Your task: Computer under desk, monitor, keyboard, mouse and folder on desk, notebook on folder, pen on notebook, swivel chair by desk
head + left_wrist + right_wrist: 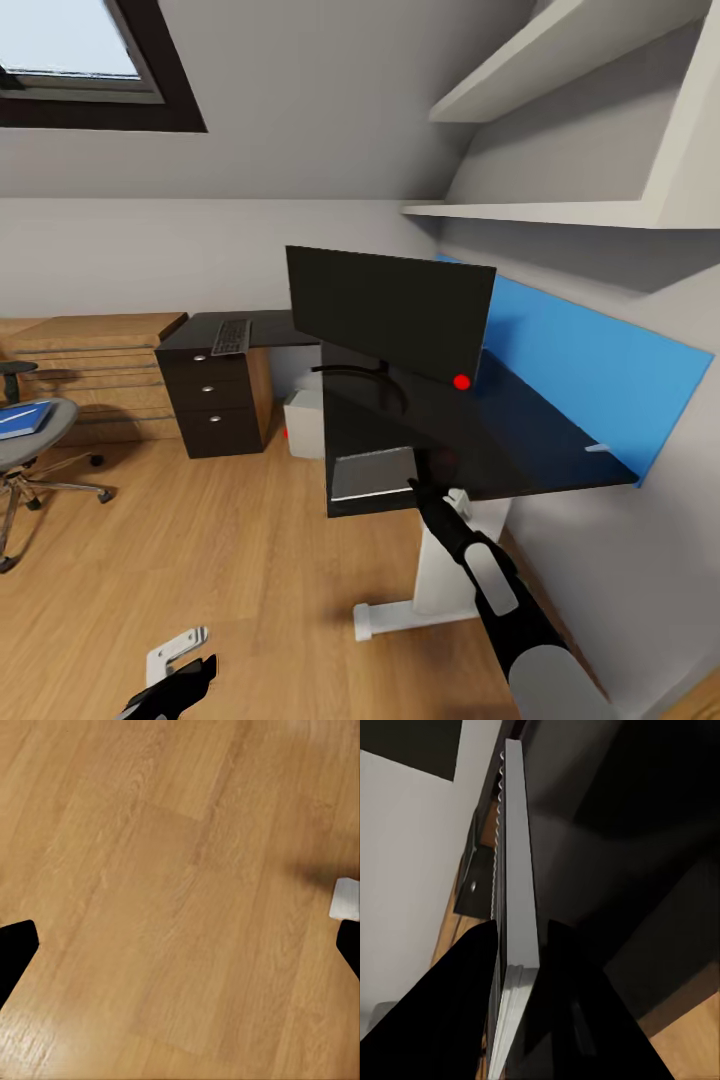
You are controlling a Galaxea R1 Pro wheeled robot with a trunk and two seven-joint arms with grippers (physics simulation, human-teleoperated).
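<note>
At the near edge of the black tabletop [540, 440], in front of the monitor [390, 310], the right pincer [514, 960] is clamped on a grey spiral-bound notebook [372, 472], a finger on each face, while the left pincer [185, 680] hangs spread wide above the wood floor [230, 560].

Monitor [390, 310] crowds the desk [520, 440]; floor [230, 560] open.

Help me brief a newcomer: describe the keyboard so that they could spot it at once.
Find the black-topped desk with its blue back panel, then look left beyond the monitor to the dark three-drawer unit. The keyboard lies flat on its top: slim, dark-keyed, silvery-rimmed.
</note>
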